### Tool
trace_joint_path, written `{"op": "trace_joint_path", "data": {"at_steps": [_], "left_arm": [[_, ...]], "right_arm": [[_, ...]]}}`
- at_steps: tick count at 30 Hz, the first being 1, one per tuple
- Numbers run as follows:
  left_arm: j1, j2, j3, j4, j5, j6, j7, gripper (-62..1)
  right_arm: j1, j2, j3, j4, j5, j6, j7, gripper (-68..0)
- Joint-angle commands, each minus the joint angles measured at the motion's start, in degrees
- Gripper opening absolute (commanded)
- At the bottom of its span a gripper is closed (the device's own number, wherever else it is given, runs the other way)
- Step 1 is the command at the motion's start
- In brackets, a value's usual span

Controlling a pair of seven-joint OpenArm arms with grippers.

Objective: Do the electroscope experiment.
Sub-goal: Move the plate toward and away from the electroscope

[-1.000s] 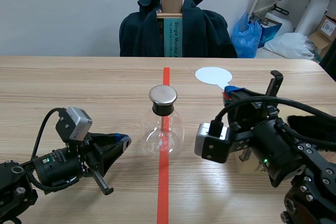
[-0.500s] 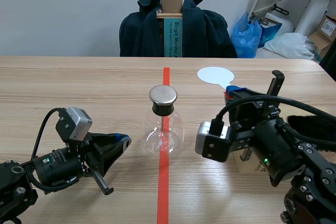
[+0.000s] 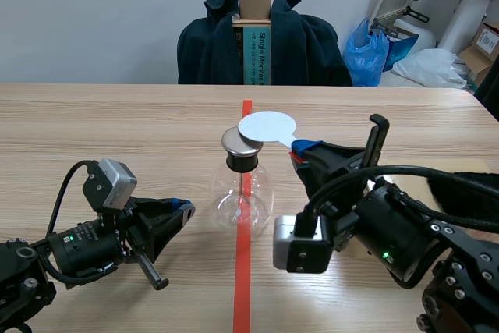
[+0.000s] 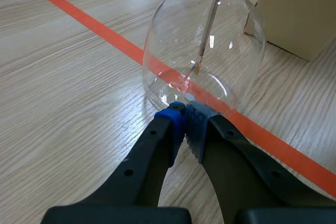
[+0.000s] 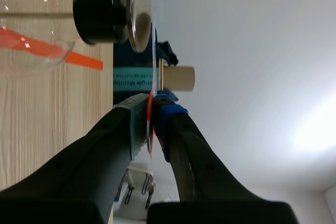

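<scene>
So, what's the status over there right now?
Left claw shut, empty, beside flask. Right claw shut on white disc, held at flask's metal cap. Nothing between them.

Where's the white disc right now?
In the scene view the white disc is mid-table, pinched in the right hand, its edge at the metal cap of the glass flask.

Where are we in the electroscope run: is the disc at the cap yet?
Done: the right gripper is shut on the white disc. In hand: the disc hangs at the metal cap of the flask; contact unclear. Left: check the rod for a reaction, then set the disc down. The left gripper lies shut by the flask.
</scene>
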Motion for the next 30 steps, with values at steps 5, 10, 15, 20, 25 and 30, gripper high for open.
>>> {"op": "trace_joint_path", "data": {"at_steps": [5, 10, 15, 20, 25, 30], "left_arm": [[-0.5, 0.6, -0.3, 1.0, -0.8, -0.1, -1.1, -57.7], [-0.5, 0.6, -0.3, 1.0, -0.8, -0.1, -1.1, -57.7], [-0.5, 0.6, -0.3, 1.0, -0.8, -0.1, -1.1, -57.7], [-0.5, 0.6, -0.3, 1.0, -0.8, -0.1, -1.1, -57.7], [-0.5, 0.6, -0.3, 1.0, -0.8, -0.1, -1.1, -57.7], [-0.5, 0.6, -0.3, 1.0, -0.8, -0.1, -1.1, -57.7]], "right_arm": [[0.5, 0.4, 0.3, 0.8, 0.4, -0.8, 3.8, -66.7], [0.5, 0.4, 0.3, 0.8, 0.4, -0.8, 5.7, -66.7], [0.5, 0.4, 0.3, 0.8, 0.4, -0.8, 6.1, -66.7], [0.5, 0.4, 0.4, 0.8, 0.4, -0.8, 6.0, -66.7], [0.5, 0.4, 0.4, 0.8, 0.4, -0.8, 4.5, -66.7], [0.5, 0.4, 0.4, 0.8, 0.5, -0.8, -0.3, -66.7]]}}
